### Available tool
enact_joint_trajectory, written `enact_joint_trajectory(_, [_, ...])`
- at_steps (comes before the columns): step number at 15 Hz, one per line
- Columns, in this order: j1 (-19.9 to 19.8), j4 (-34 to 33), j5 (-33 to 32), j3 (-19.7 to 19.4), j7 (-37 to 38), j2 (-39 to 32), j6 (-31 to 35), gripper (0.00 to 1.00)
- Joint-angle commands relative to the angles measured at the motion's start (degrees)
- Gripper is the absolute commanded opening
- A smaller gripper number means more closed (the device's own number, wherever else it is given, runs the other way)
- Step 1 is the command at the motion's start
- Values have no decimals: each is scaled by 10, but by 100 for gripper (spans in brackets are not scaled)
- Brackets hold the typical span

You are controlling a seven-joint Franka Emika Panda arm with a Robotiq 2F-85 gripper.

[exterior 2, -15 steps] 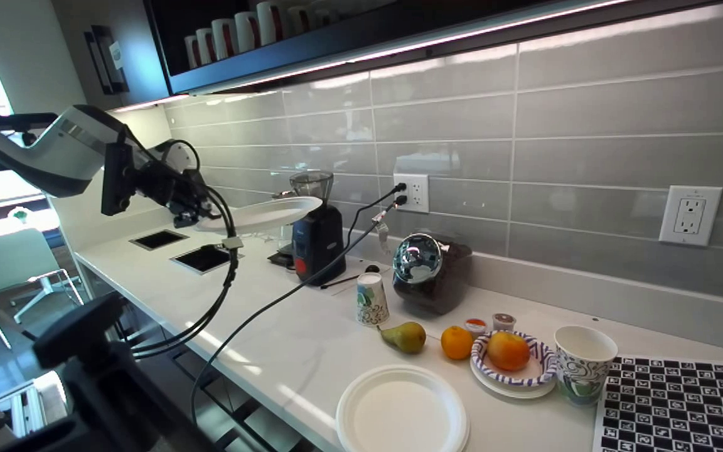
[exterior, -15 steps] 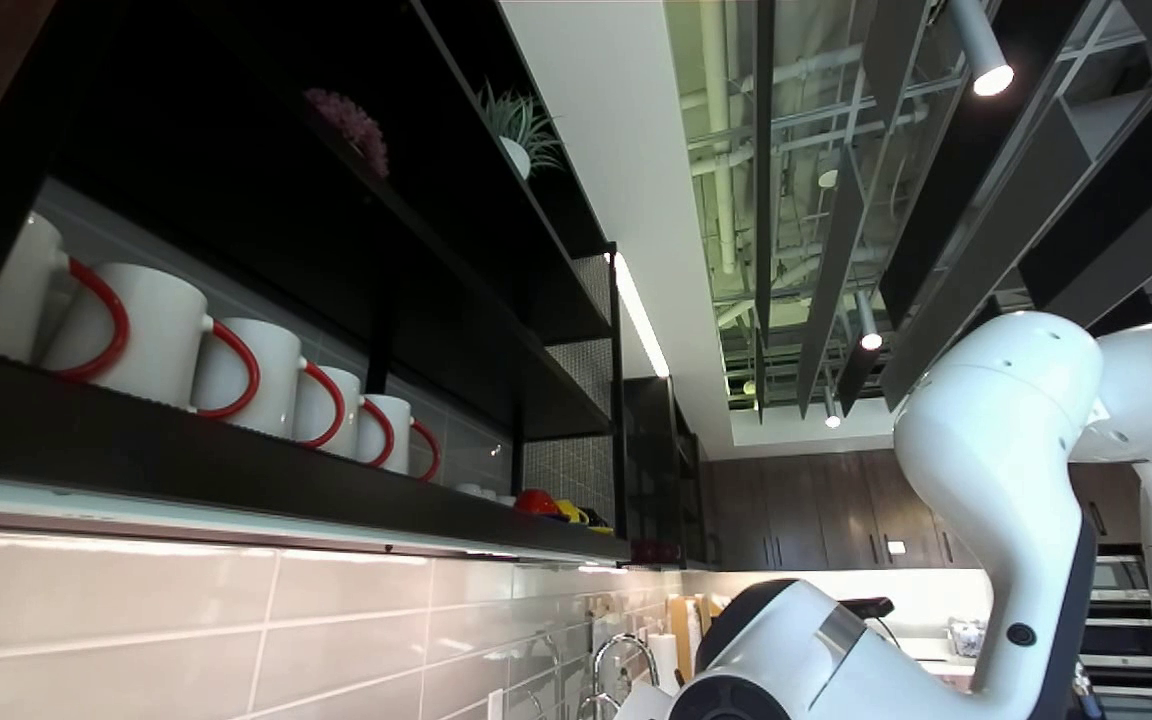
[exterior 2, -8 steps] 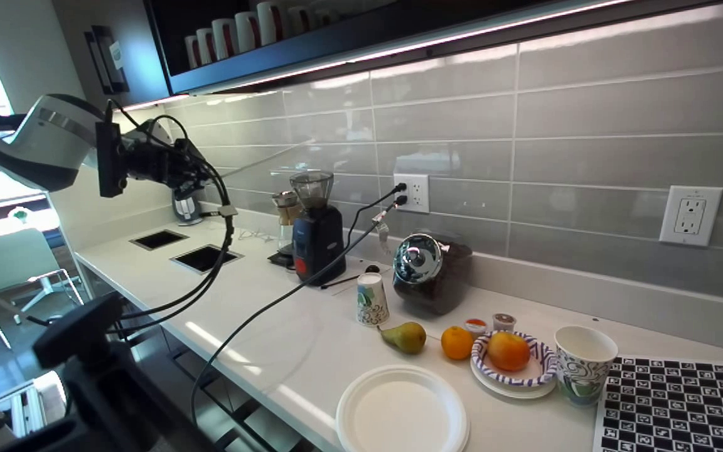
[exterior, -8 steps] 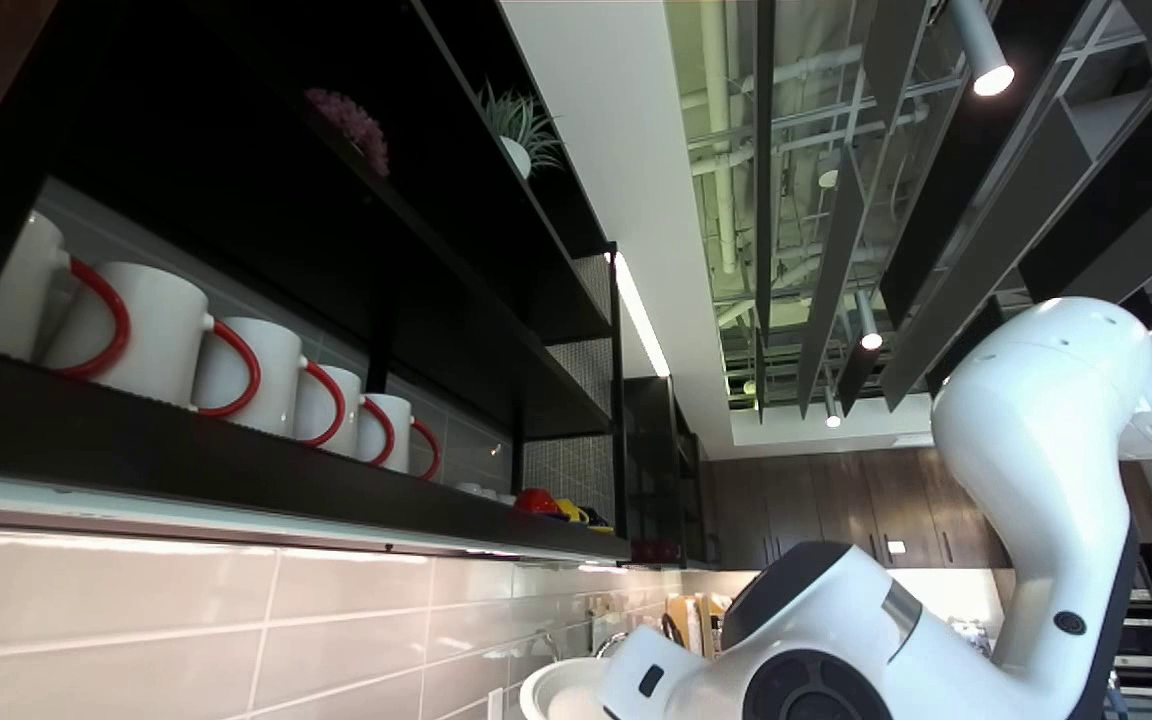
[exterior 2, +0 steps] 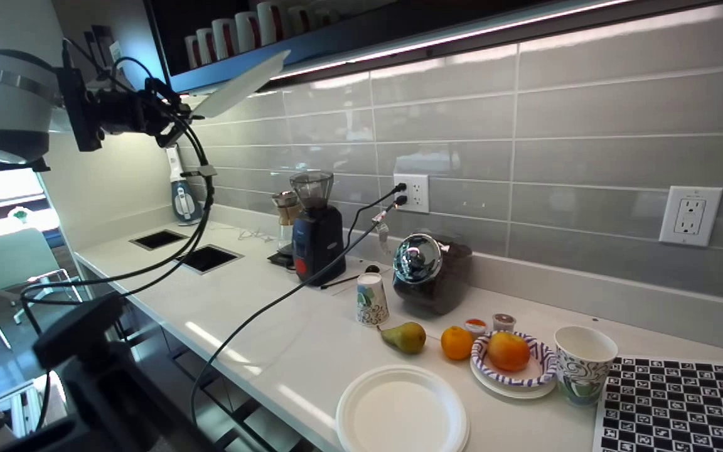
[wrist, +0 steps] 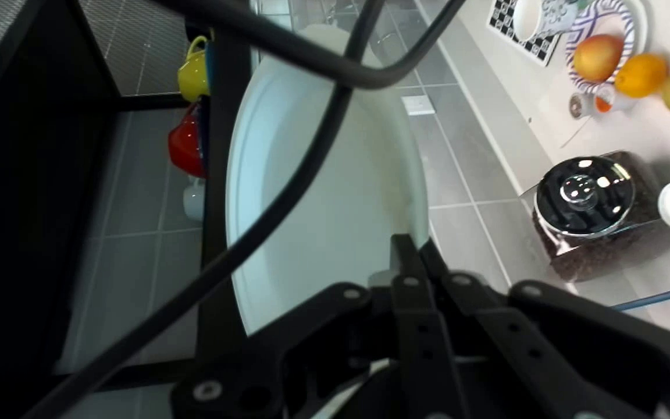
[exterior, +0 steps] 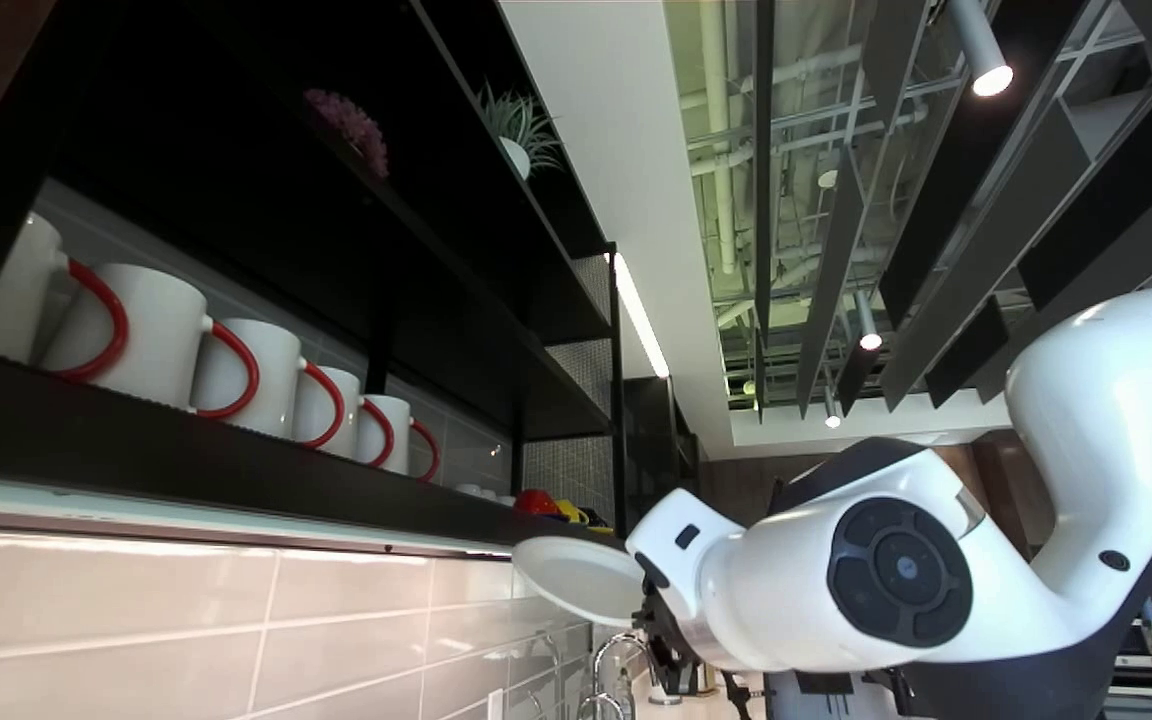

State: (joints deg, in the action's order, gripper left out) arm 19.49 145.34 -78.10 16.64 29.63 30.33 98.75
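While the tool pinches a plate, cables cross before it and mugs line a shelf.

Strip lt & ceiling spots bright; glare on tiles, counter. Far-left window blown out, shelves v. dark. Wrist view: near cable blurry, o.o.f.

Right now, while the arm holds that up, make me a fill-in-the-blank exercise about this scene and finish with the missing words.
The gripper pinches the rim of a tilted plate coloured ____.
The row of mugs on the shelf has ____ handles.
Beside the orange on the counter lies a green ____.
The wall outlet nearer the coffee grinder holds ____ plugs.
Missing words: white; red; pear; two.
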Motion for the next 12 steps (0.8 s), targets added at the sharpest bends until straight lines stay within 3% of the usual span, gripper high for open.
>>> enact_joint_trajectory(1, [7, -1, -7, -8, -5, 14, 3, 2])
enact_joint_trajectory(7, [9, -4, -13, -13, -24, 51, 12, 1])
enact_joint_trajectory(12, [11, -43, -10, -42, -92, 71, 38, 1])
